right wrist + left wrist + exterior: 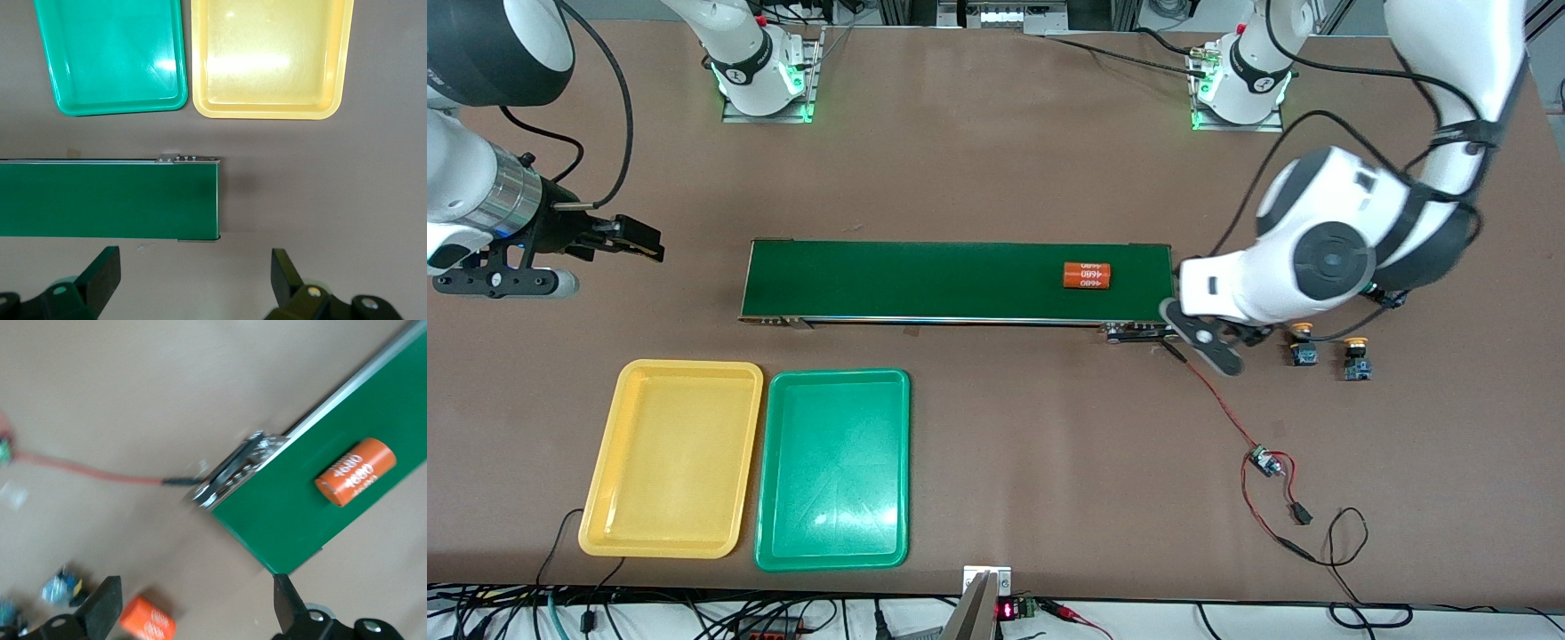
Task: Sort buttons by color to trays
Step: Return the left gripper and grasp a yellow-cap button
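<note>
Left gripper has its fingers spread wide and holds nothing. It hangs over the bare table just off the conveyor belt at the left arm's end.

Two yellow-capped buttons sit on the table at that same end, one closer to the left arm's wrist and the other a bit farther toward the table end. Both stand apart from the gripper, untouched. The left wrist view shows a blurred blue-black switch body just beside one fingertip, plus an orange cylinder on the table between the fingers. A second orange cylinder with white print lies on the belt near the left arm's end.

Right gripper is also spread wide and empty, waiting over the table off the belt's other end. The yellow tray and green tray lie side by side, nearer the front camera than the belt, both without buttons. One green-capped button partly visible beside the left arm.
</note>
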